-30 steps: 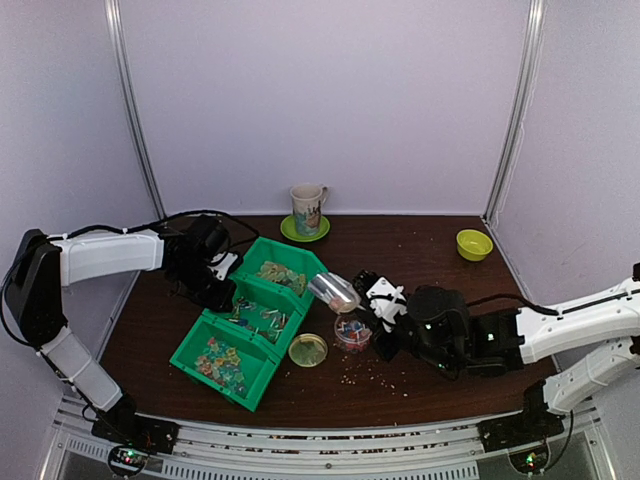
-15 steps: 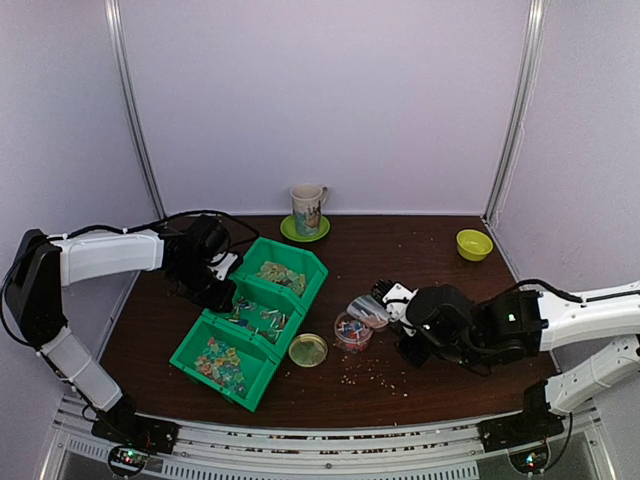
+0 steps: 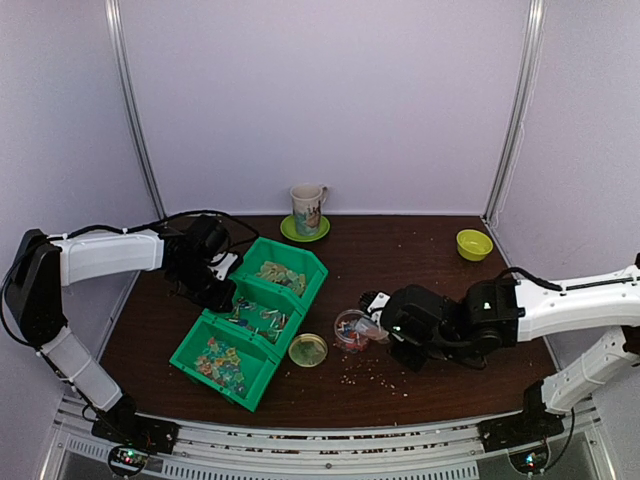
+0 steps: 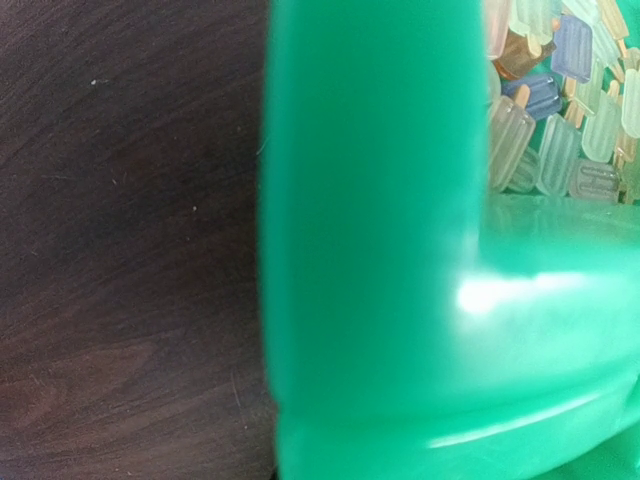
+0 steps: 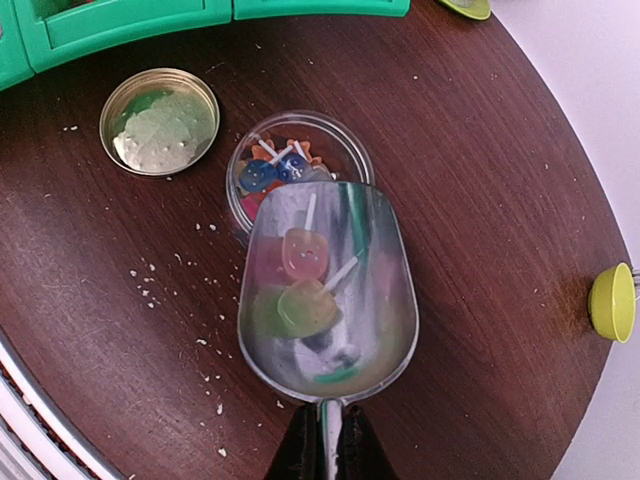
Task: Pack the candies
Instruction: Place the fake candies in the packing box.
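The right gripper (image 5: 326, 446) pinches the handle of a clear plastic scoop (image 5: 386, 300) carrying candies (image 5: 302, 256), its lip over a clear round jar (image 5: 350, 148); a round tan lid (image 5: 160, 122) lies left.

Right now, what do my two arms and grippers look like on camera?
The left arm and right arm each have white tubular links joined by bulky black joint housings. The left gripper and right gripper are black. A thin black cable loops along each arm.
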Controlling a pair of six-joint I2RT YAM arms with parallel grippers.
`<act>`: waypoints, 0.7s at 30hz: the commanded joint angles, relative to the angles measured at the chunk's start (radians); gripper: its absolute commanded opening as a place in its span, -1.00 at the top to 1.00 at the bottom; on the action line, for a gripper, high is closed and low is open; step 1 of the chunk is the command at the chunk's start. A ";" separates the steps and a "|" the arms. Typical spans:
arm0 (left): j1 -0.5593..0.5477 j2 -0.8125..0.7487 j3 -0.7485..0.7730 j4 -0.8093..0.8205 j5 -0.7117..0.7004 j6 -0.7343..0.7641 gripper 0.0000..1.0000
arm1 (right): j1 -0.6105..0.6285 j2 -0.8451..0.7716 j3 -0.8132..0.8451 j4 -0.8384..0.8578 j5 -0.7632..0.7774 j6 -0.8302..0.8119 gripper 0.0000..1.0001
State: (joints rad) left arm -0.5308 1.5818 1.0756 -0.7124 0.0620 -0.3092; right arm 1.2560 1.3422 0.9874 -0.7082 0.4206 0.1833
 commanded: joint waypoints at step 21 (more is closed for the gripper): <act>0.007 -0.031 0.058 0.059 0.036 -0.019 1.00 | -0.004 0.106 0.154 -0.088 0.039 -0.085 1.00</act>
State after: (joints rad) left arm -0.5308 1.5818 1.0756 -0.7124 0.0616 -0.3092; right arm 1.2560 1.4517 1.1114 -0.7898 0.4206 0.1108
